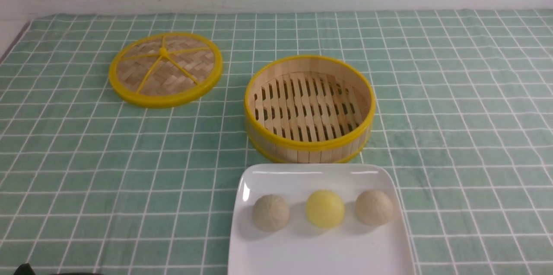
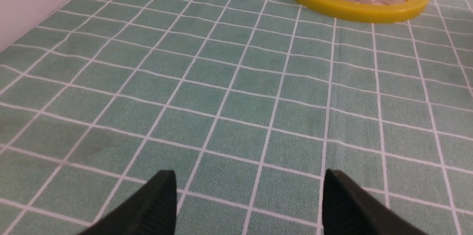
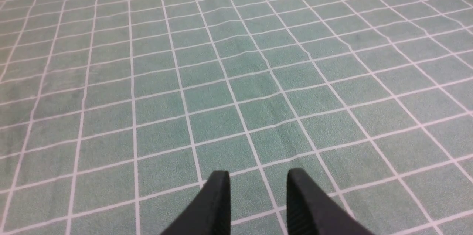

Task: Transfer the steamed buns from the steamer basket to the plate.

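White and glossy, the plate bears all three buns; we judge the transfer done. Best we keep both empty claws, left and right, fingers apart, clear of it.

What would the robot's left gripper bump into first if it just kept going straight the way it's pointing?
Probably the green checked tablecloth; the left gripper seems angled down at it, though depth is hard to judge.

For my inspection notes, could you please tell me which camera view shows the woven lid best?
The front view: the lid appears whole, with its rim and all its spokes. The left wrist view cuts it off at the edge; the right wrist view does not show it.
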`<act>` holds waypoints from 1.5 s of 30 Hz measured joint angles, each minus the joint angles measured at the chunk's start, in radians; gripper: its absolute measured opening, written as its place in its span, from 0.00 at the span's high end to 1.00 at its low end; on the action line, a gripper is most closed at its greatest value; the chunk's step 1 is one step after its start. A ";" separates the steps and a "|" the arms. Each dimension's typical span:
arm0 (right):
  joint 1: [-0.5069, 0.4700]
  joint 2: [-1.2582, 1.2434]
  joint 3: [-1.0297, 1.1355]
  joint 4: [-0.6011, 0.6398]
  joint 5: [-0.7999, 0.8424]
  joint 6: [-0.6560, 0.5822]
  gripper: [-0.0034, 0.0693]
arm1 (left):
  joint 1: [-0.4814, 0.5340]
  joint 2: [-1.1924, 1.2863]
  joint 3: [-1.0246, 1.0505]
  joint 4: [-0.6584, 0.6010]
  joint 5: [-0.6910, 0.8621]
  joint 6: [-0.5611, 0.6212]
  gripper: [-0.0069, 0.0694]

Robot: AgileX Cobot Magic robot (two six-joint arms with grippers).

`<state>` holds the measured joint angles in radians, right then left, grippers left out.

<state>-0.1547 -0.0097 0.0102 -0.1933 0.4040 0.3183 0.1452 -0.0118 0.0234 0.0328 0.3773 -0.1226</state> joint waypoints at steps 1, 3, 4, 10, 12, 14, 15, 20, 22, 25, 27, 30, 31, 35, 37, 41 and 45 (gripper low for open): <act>0.000 0.000 0.000 -0.001 0.000 0.000 0.62 | 0.000 0.000 0.000 0.000 0.000 0.000 0.22; 0.000 0.000 0.000 -0.005 0.000 0.000 0.62 | 0.000 0.000 0.000 0.000 0.000 0.000 0.22; 0.000 0.000 0.000 -0.001 0.000 -0.003 0.62 | 0.000 0.000 0.000 0.000 0.000 0.000 0.22; 0.000 0.000 0.000 0.166 -0.007 -0.215 0.62 | 0.000 0.000 0.000 0.000 0.000 0.000 0.22; 0.000 0.000 0.000 0.200 -0.007 -0.266 0.62 | 0.000 0.000 0.000 0.000 0.000 0.000 0.22; 0.000 0.000 0.000 0.225 -0.007 -0.311 0.62 | 0.000 0.000 0.000 0.000 0.000 0.000 0.22; 0.000 0.000 0.000 0.226 -0.007 -0.318 0.62 | 0.000 0.000 0.000 0.000 0.000 0.000 0.22; 0.000 0.000 0.001 0.226 -0.007 -0.326 0.62 | 0.000 0.000 0.000 0.000 0.000 0.000 0.22; 0.000 0.000 0.001 0.226 -0.007 -0.328 0.62 | 0.000 0.000 0.000 0.000 0.000 0.000 0.22; 0.000 0.000 0.001 0.226 -0.007 -0.329 0.62 | 0.000 0.000 0.000 0.000 0.000 0.000 0.22; 0.000 0.000 0.001 0.226 -0.007 -0.329 0.62 | 0.000 0.000 0.000 0.000 0.000 0.000 0.22; 0.000 0.000 0.001 0.226 -0.007 -0.329 0.62 | 0.000 0.000 0.000 0.000 0.000 0.000 0.22; 0.000 0.000 0.001 0.226 -0.007 -0.329 0.62 | 0.000 0.000 0.000 0.000 0.000 0.000 0.22; 0.000 0.000 0.001 0.226 -0.007 -0.329 0.62 | 0.000 0.000 0.000 0.000 0.000 0.000 0.22; 0.000 0.000 0.001 0.226 -0.007 -0.329 0.62 | 0.000 0.000 0.000 0.000 0.000 0.000 0.22; 0.000 0.000 0.001 0.226 -0.007 -0.329 0.62 | 0.000 0.000 0.000 0.000 0.000 0.000 0.22; 0.000 0.000 0.001 0.227 -0.007 -0.329 0.62 | 0.000 0.000 0.000 0.000 0.000 0.000 0.22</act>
<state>-0.1547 -0.0097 0.0110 0.0338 0.3973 -0.0105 0.1452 -0.0118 0.0234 0.0328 0.3773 -0.1225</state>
